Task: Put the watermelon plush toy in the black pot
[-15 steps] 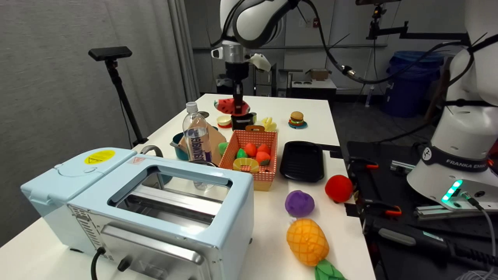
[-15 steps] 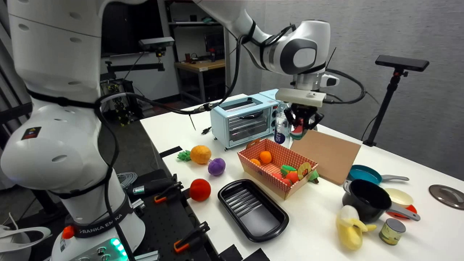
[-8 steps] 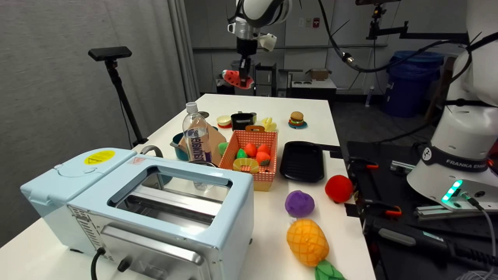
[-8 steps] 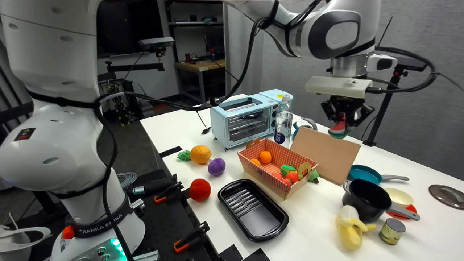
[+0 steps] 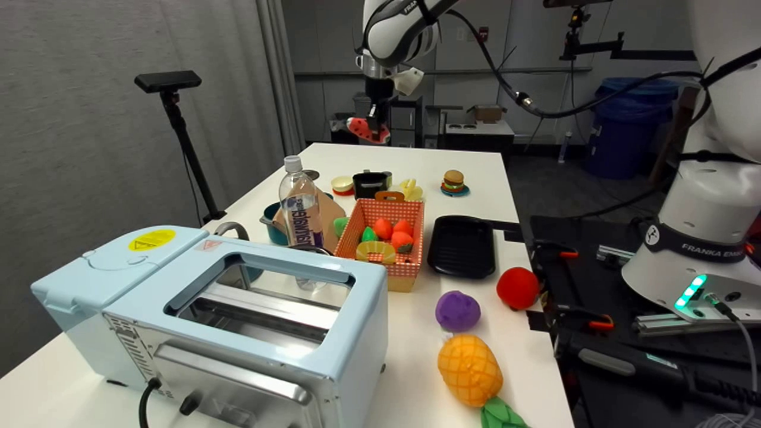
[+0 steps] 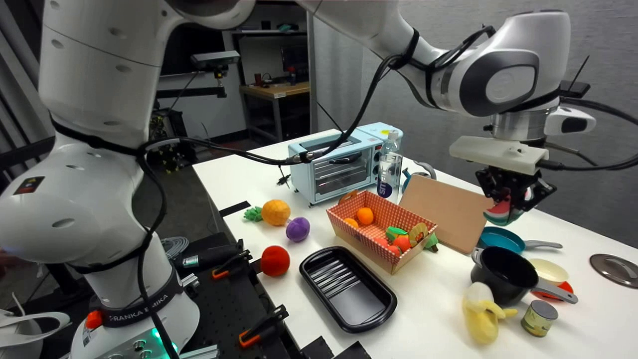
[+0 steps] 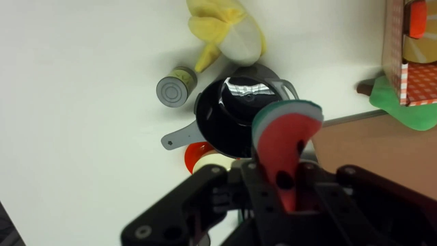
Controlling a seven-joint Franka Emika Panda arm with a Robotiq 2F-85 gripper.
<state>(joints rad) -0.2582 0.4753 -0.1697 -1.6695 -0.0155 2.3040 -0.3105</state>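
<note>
The watermelon plush toy (image 7: 285, 136) is red with dark seeds and a green-and-white rind. My gripper (image 7: 280, 171) is shut on it, with the rind end sticking out past the fingers. The black pot (image 7: 218, 119) stands on the table with its mouth up and shows an open, dark inside. In the wrist view the toy overlaps the pot's edge near its small handle. In an exterior view the gripper (image 6: 511, 197) holds the toy (image 6: 498, 212) in the air, higher than the pot (image 6: 498, 286). The toy (image 5: 361, 128) is also well above the pot (image 5: 368, 187) in an exterior view.
A plush banana (image 6: 481, 316) and a can (image 6: 539, 319) stand close to the pot. A teal pan (image 6: 501, 239), a cream bowl (image 6: 551, 269) and a leaning brown board (image 6: 443, 212) are near it. The checkered basket (image 6: 349, 234) and black tray (image 6: 311, 279) lie nearer the arm's base.
My gripper has carried the toy away from the bottle and across the board toward the pot's side of the table. It rose at first and has come down a little in the last half second.
</note>
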